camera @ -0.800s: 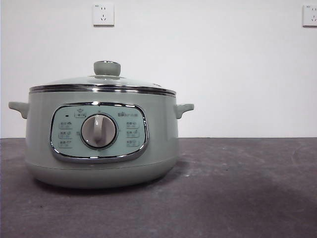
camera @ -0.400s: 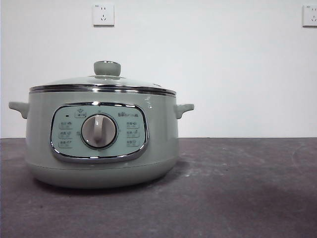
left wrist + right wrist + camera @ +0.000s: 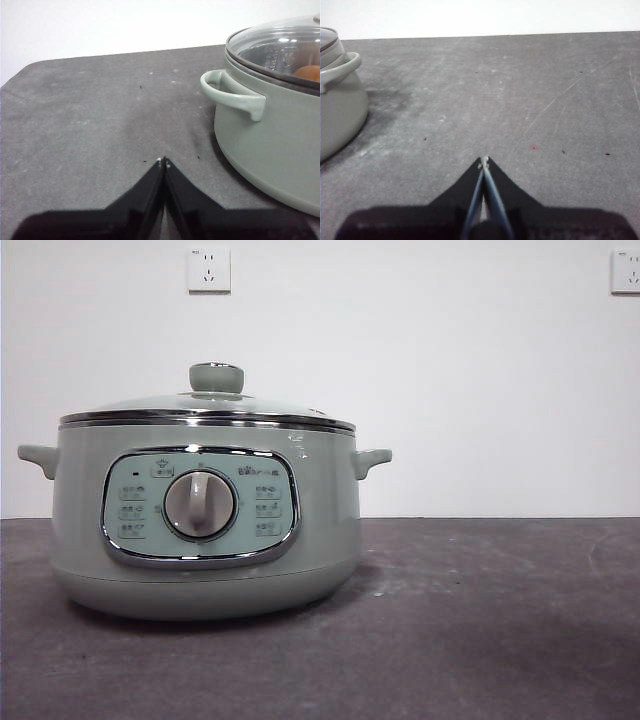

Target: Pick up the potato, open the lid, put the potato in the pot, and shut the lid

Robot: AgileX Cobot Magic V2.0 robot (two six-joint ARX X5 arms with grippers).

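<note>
Your right gripper: jaws closed, empty, low over table. Pot well apart from it; handle and lid edge showing.

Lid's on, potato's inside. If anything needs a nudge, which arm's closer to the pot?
Left, probably: left claw sits shut beside the pot, potato visible under the lid. Right claw, shut, faces mostly bare table.

Before me a dark grey table meets a white wall, which carries two white sockets, well apart.
</note>
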